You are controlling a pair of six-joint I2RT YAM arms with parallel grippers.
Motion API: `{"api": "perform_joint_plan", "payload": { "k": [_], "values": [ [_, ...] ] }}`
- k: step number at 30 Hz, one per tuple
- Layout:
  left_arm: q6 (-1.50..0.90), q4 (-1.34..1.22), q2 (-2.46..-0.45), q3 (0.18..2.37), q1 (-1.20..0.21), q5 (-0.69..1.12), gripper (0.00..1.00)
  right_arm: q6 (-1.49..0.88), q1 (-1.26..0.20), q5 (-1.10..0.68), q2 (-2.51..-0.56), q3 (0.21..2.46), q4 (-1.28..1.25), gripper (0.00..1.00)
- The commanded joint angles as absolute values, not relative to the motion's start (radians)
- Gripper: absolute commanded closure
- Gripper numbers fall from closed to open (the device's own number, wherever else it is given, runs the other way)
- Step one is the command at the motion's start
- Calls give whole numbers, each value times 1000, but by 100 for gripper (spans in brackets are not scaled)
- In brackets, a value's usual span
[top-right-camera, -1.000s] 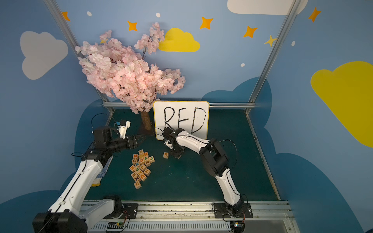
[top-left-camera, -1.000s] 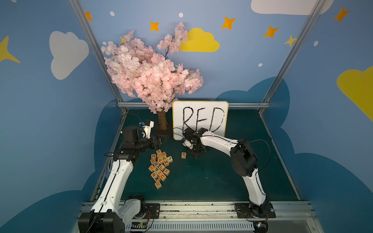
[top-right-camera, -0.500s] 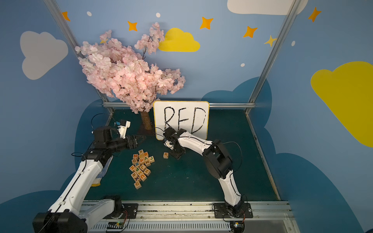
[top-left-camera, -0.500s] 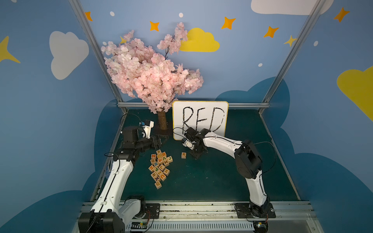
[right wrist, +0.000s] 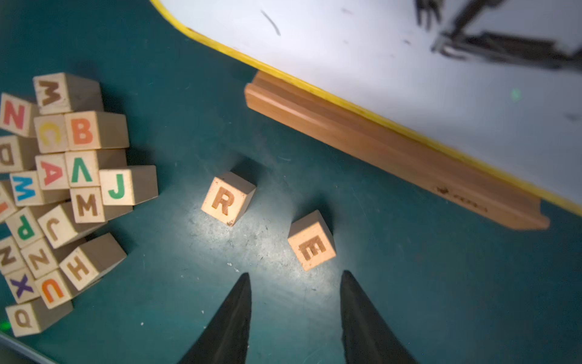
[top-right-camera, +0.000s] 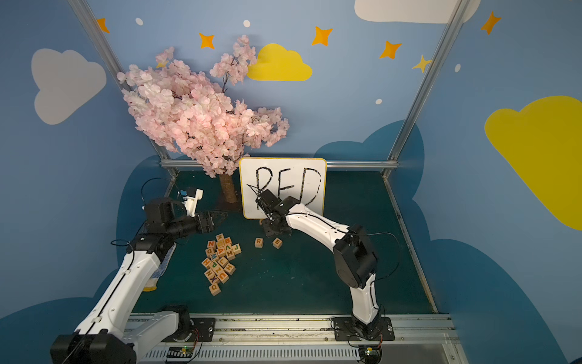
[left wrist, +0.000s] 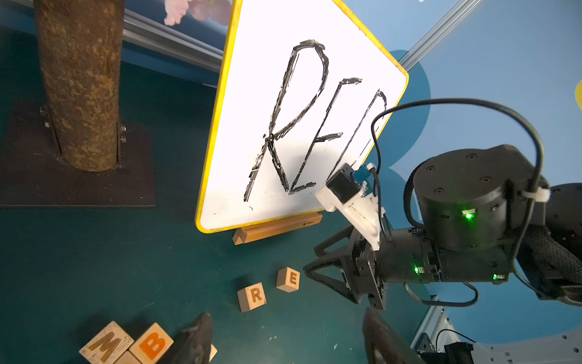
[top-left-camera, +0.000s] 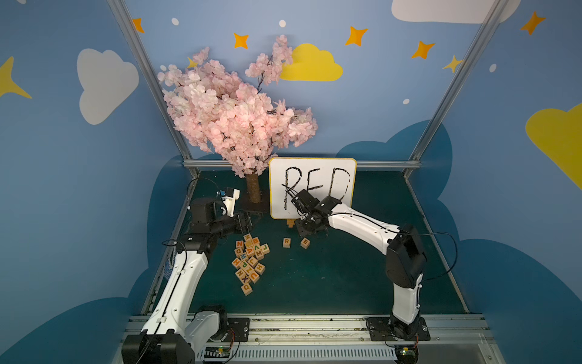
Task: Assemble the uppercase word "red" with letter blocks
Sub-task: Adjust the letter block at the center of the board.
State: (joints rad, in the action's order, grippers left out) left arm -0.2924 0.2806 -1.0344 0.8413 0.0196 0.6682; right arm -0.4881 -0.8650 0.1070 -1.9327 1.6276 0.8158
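Observation:
Two letter blocks stand apart from the pile on the green table: R (top-left-camera: 286, 242) (right wrist: 227, 198) and, to its right with a gap, E (top-left-camera: 305, 243) (right wrist: 311, 241), which is turned a little askew. My right gripper (top-left-camera: 303, 231) (right wrist: 294, 274) hovers just behind the E, open, with nothing between its fingers. To the left lies the pile of letter blocks (top-left-camera: 250, 261) (right wrist: 63, 195), and a D face (right wrist: 7, 155) shows in it. My left gripper (top-left-camera: 248, 220) (left wrist: 286, 315) hangs behind the pile, open and empty.
A white yellow-rimmed board (top-left-camera: 311, 176) with RED handwritten on it stands on a wooden holder (right wrist: 393, 151) right behind the two blocks. The blossom tree's trunk (top-left-camera: 253, 189) and its dark base plate (left wrist: 31, 176) are at the back left. Blue walls close in the table.
My right gripper has opened and drawn back, and the E block now stands free to the right of the R. The right elbow swung outward. The left arm has not moved.

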Motion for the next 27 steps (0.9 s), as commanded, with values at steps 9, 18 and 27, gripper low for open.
{"api": "perform_joint_plan", "payload": {
  "k": [9,18,27],
  "values": [
    [-298,259,-1028,830,21,694,26,-962,-880,132,-1919,1548,866,39],
    [-298,260,-1028,830,21,692,26,-1060,-864,49,-1938,1512,785,37],
    [-294,264,-1028,830,21,686,26,-1083,-840,-9,-1985,1536,788,37]
  ]
}}
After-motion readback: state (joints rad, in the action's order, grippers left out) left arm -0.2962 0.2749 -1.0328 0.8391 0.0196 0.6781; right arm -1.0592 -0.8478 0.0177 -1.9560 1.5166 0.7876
